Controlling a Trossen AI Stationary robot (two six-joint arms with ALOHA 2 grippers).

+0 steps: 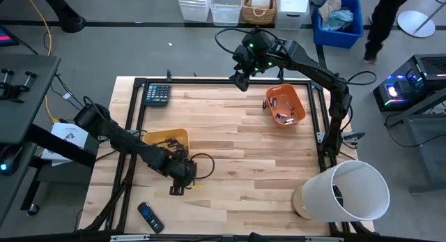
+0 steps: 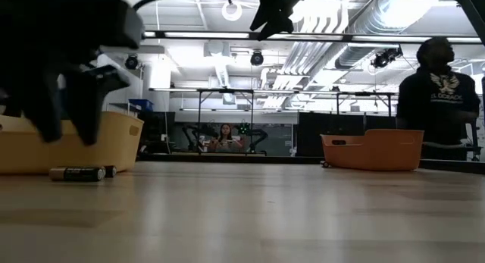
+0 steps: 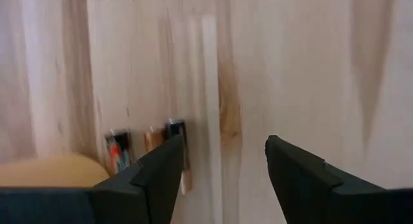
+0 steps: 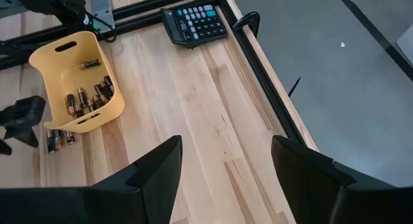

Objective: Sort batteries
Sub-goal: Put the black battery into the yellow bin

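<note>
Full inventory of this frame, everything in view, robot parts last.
yellow bin: one, left side of the table, holds several batteries
batteries on table: a few, dark with coppery bands, just outside the yellow bin
orange bin: one, right rear of the table, holds batteries
calculator: one, dark, rear left corner
remote control: one, black, front left
white bucket: one, standing at front right corner
people: two, one in a dark top behind the table, another farther back
left end effector: open, low over the table near the loose batteries
right end effector: open, raised at the rear edge
</note>
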